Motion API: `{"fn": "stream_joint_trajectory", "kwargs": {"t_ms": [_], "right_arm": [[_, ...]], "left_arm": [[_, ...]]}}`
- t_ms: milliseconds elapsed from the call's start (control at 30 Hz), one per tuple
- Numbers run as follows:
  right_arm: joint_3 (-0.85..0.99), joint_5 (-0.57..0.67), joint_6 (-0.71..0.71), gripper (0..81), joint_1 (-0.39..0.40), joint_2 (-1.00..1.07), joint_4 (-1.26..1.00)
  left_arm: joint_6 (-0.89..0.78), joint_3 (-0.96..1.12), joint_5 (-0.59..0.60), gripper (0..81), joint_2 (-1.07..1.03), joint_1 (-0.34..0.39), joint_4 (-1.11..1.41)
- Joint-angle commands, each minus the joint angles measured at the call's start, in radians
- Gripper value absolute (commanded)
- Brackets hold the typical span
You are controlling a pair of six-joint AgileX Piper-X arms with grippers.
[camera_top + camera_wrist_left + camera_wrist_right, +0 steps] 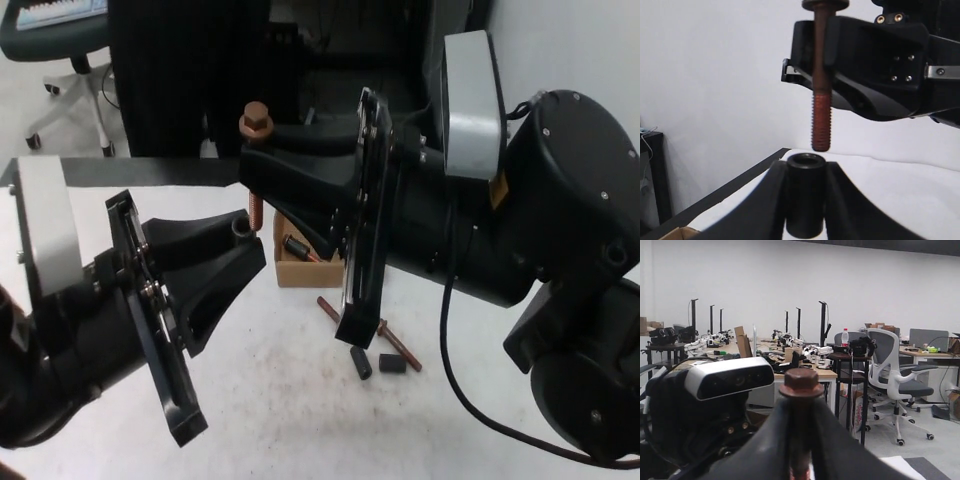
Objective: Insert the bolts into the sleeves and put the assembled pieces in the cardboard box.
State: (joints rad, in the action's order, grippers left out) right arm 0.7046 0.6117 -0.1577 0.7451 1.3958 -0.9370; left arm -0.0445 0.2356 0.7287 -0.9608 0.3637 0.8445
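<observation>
The left gripper [248,240] is clamped around a short black sleeve [805,195], upright with its bore facing up. Just above it, not touching, hangs a copper-coloured bolt [821,120], threads down, pinched on its smooth shank below the head by the right gripper [252,152]. Both parts look rigid, light and slick, so I'd grip from the side, clear of threads and bore. Beyond sits the cardboard box [300,272]. Further right, 2 loose bolts [333,307] and 2 loose sleeves [360,363] lie on the bench [280,410].

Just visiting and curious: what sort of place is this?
Probably a robotics lab or workshop: long benches crowded with equipment, an office chair, and a robot arm.
</observation>
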Motion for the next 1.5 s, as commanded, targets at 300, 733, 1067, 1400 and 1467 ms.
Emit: {"fn": "stream_joint_trajectory", "kwargs": {"t_ms": [300,733,1067,1400,1467], "right_arm": [[-0.002,-0.008,-0.004,0.8,0.001,0.0,0.008],[-0.002,-0.008,0.001,0.8,0.003,0.0,0.017],[-0.002,-0.015,0.022,0.8,0.025,0.0,0.029],[-0.002,-0.036,0.051,0.8,0.025,0.0,0.043],[-0.002,-0.036,0.057,0.8,0.025,0.0,0.043]], "left_arm": [[0.0,0.011,0.017,0.3,0.007,0.003,0.005],[0.0,0.011,0.017,0.3,0.007,0.003,0.005],[0.0,0.011,0.017,0.3,0.007,0.003,0.005],[0.0,0.011,0.023,0.3,0.007,0.003,0.009],[0.0,0.011,0.037,0.3,0.007,0.003,0.013]]}}
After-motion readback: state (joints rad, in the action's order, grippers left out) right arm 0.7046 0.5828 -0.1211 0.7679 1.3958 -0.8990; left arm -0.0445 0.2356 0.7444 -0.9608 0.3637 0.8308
